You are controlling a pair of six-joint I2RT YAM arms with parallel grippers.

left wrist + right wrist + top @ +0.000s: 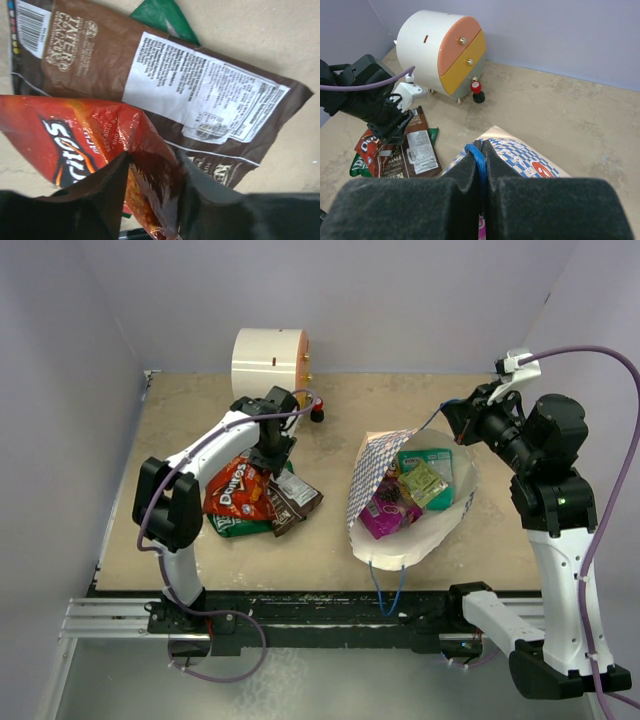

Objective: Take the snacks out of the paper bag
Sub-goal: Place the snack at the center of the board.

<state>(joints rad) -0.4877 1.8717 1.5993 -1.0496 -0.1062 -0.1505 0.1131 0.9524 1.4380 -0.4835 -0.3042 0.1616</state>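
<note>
Two hands: left hand point(150, 200) parted around the glossy crinkled orange-red packet point(90, 145); right hand point(482, 192) pinches thin blue cord handle point(479, 167).

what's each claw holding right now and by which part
Right claw pinches the paper bag by its blue cord handle. Left claw: unclear, orange-red packet between its fingers.

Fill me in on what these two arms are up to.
They are emptying a paper bag of snacks. The right gripper is shut on the bag's blue cord handle. The left gripper is over a pile already out on the table, its fingers around an edge of the orange-red packet lying across a brown packet. Purple and green packets remain inside.
</note>
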